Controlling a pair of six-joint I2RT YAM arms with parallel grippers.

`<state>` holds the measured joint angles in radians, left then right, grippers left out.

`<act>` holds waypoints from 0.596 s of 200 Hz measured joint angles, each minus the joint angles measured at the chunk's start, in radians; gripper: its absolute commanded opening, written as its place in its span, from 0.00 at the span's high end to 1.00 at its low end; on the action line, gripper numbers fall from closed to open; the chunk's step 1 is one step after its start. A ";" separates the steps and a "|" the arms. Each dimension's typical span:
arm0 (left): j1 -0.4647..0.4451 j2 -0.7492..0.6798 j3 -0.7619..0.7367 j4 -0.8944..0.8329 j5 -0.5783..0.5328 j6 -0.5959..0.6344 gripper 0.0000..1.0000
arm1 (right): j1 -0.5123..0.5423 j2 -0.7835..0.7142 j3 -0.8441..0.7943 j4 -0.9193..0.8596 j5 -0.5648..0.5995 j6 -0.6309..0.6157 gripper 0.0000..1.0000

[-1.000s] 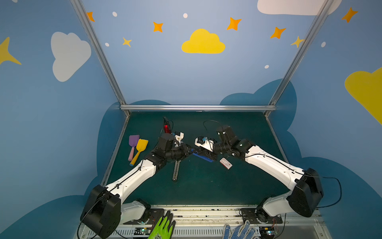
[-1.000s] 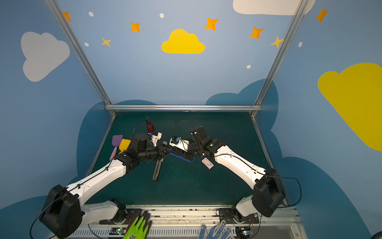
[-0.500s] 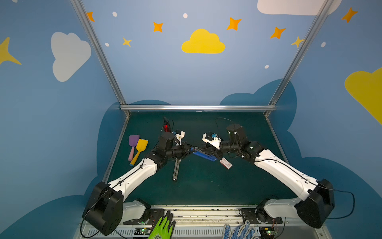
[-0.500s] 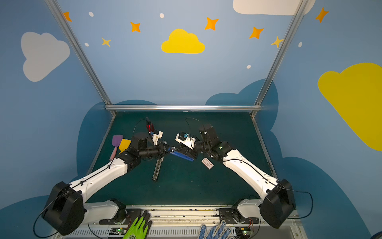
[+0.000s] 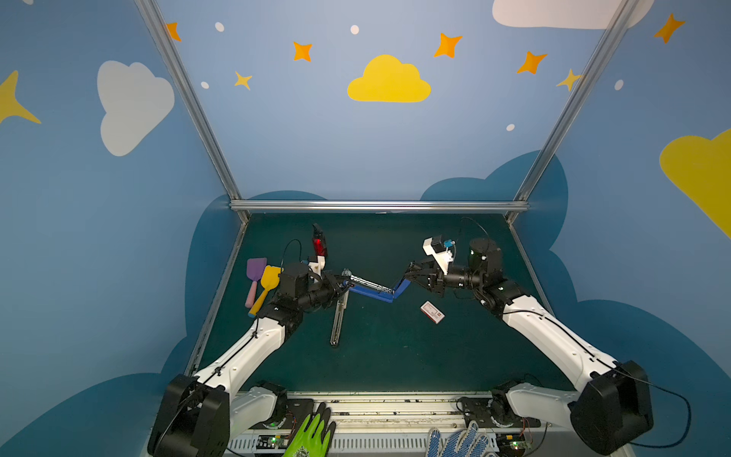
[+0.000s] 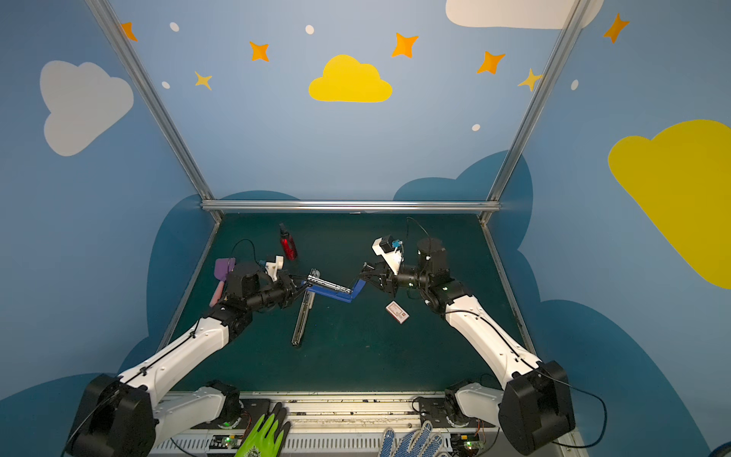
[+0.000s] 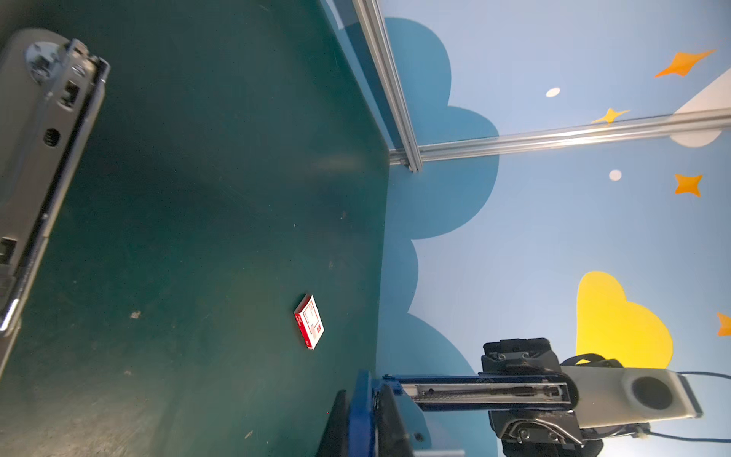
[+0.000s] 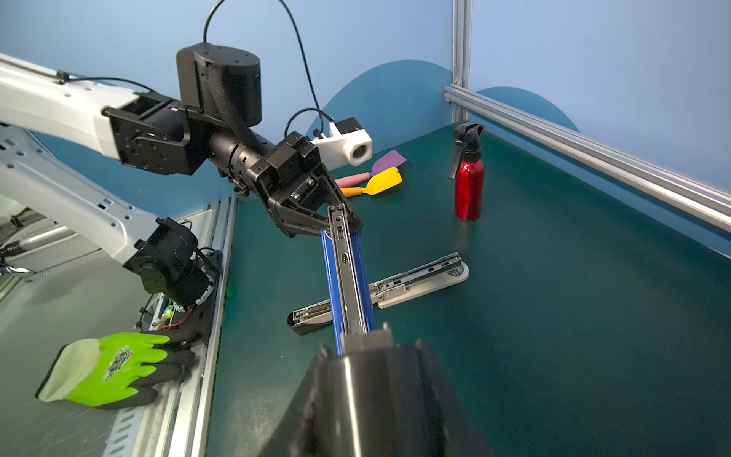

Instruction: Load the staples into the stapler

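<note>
- left gripper [image 5: 345,284] [image 6: 302,285]: jaws squeezed tight on one end of the blue stapler [image 5: 372,292] [image 6: 330,292]. The right wrist view shows it pinching the metal magazine tip and the blue base together.
- right gripper [image 5: 409,277] [image 6: 364,277]: jaws part closed, clamped on the stapler's other end, the short blue arm rising from the hinge.
- The blue stapler is off the table [image 5: 395,356] and spans the gap between both grippers. In both top views it is folded open into a shallow V. The magazine channel faces the right wrist camera.
- staple box [image 5: 432,311] [image 6: 396,311] [image 7: 309,322]: flat on the table, red-printed face up, nothing touching it.
- Box vs right gripper: box is nearer the front edge and slightly to the right, near but clearly apart.
- Box vs left gripper: well apart, beyond the stapler's hinge end.
- Can't tell at this size whether the box tray is slid out.
- grey stapler [image 5: 338,320] [image 8: 395,287]: lying opened out on the table, its head end below the left gripper. In the right wrist view the blue stapler crosses over it.
- red spray bottle [image 5: 319,243]: upright behind the left gripper.
- spatulas [image 5: 263,279]: purple and yellow, on the table left of the left arm.
</note>
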<state>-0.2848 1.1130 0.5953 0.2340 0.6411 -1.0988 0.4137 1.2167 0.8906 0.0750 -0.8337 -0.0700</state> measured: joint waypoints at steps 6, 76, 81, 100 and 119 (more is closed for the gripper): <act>0.010 -0.010 -0.006 0.006 0.001 -0.011 0.96 | -0.008 -0.006 -0.011 0.015 -0.003 0.018 1.00; 0.099 -0.109 -0.061 0.088 0.030 -0.142 0.96 | -0.072 -0.022 -0.105 0.230 -0.064 0.212 1.00; 0.104 -0.118 -0.067 0.099 0.032 -0.153 0.96 | -0.075 -0.022 -0.110 0.249 -0.070 0.226 1.00; 0.116 -0.148 -0.092 0.133 0.035 -0.192 0.96 | -0.085 -0.015 -0.138 0.325 -0.093 0.276 1.00; 0.124 -0.169 -0.111 0.140 0.033 -0.217 0.96 | -0.087 0.007 -0.157 0.368 -0.112 0.304 1.00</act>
<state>-0.1604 0.9443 0.4843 0.3737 0.6739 -1.3155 0.3264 1.2236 0.7334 0.4427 -0.9455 0.2337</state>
